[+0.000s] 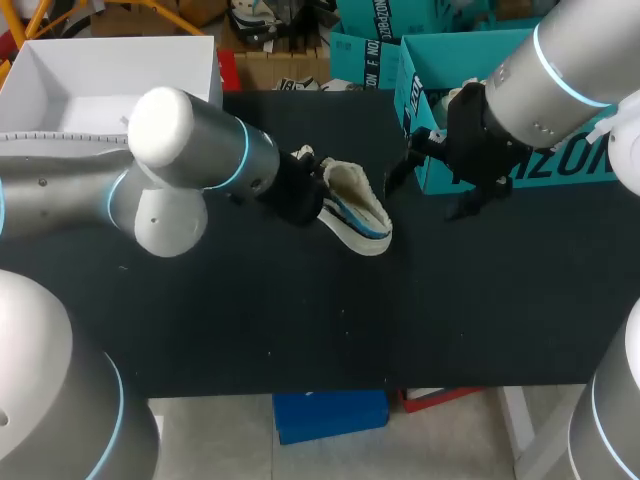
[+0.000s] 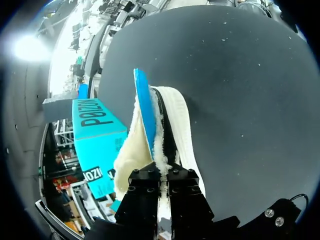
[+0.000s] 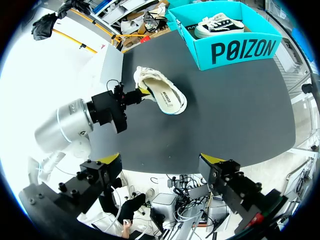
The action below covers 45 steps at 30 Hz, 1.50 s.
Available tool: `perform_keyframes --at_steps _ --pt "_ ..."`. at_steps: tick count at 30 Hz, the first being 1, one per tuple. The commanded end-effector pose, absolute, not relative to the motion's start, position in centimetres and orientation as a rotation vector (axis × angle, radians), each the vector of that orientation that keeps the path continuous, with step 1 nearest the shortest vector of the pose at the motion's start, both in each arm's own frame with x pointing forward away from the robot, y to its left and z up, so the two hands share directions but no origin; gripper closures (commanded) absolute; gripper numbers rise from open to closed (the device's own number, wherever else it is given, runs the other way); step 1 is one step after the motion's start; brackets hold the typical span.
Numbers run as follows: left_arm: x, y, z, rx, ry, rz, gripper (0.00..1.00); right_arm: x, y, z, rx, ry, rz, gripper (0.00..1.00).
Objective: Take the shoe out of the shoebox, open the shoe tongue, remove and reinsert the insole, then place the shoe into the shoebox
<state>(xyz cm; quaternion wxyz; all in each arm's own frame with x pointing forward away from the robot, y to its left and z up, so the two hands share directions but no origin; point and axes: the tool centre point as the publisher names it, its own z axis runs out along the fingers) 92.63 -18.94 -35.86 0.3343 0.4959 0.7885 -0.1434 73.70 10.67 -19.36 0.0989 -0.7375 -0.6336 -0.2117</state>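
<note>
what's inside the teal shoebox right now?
A black-and-white sneaker lies in the teal shoebox. The floor beneath it is covered.

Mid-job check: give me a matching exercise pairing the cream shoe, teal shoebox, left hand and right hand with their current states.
1. cream shoe
2. teal shoebox
3. left hand
4. right hand

a. open, empty
b. has a black-and-white sneaker inside
c. shut on the cream shoe
d. outside the box, over the black table

Pairs: 1-d, 2-b, 3-c, 4-a.
</note>
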Motion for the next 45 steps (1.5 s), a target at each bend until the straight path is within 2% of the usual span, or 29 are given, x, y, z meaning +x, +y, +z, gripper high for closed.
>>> perform_keyframes --at_steps 1,15,29,39,40,41,42,45 --pt "91.9 -17.2 -35.4 1.435 1.972 -0.546 1.0 73.7 10.8 -19.4 -2.183 -1.874 -0.625 0.0" --pt "91.6 -14.4 -37.2 1.879 1.776 -0.64 1.0 73.7 10.8 -19.4 -2.183 -1.874 -0.625 0.0" --pt "93.5 -13.2 -35.4 1.915 1.73 -0.575 1.0 73.7 10.8 -19.4 -2.183 -1.874 -0.625 0.0" --pt "92.9 -13.0 -37.3 1.887 1.806 -0.596 1.0 73.7 10.8 -19.4 -2.183 -1.874 -0.625 0.0" --pt "92.9 -13.0 -37.3 1.882 1.81 -0.598 0.78 73.7 10.8 -19.4 -2.183 -1.874 -0.625 0.0" --pt "92.9 -13.0 -37.2 1.869 1.81 -0.607 0.42 73.7 10.8 -19.4 -2.183 -1.874 -0.625 0.0" --pt "92.9 -13.0 -37.0 1.859 1.81 -0.62 0.0 73.7 10.8 -19.4 -2.183 -1.874 -0.625 0.0" --pt "92.7 -13.1 -36.0 1.825 1.814 -0.663 0.0 73.7 10.8 -19.4 -2.183 -1.874 -0.625 0.0"
